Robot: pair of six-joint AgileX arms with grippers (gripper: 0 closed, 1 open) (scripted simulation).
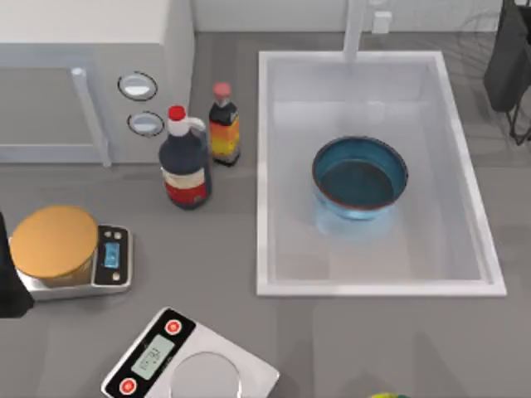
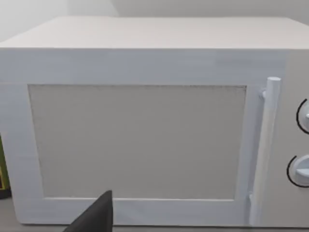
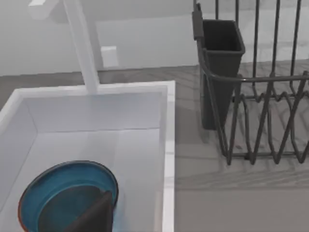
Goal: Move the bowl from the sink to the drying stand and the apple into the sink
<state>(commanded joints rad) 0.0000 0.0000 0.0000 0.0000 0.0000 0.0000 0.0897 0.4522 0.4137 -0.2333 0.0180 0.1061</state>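
two scales sit at the near edge of the table (image 1: 232, 274): a white one with red buttons (image 1: 189, 362) at the front, and a silver one (image 1: 104, 261) at the left carrying one round orange-topped container (image 1: 54, 242). a sliver of a yellow-green round thing (image 1: 386, 395) shows at the front edge. beyond them stand two bottles side by side, a dark one with a red cap (image 1: 184, 162) and a smaller one with an orange label (image 1: 223, 126). one bowl (image 1: 360, 177) lies upright inside the sink (image 1: 377, 288), toward the middle of the basin, under the one faucet (image 1: 355, 29). one microwave (image 1: 83, 79) fills the far left corner; one dark wire drying stand (image 3: 263, 96) with a dark cup (image 3: 219, 67) stands past the sink's right side. a dark finger of the left tool (image 2: 94, 217) faces the microwave door; a dark finger of the right tool (image 3: 91, 215) hangs over the bowl. i cannot tell whether either tool is apart or together.
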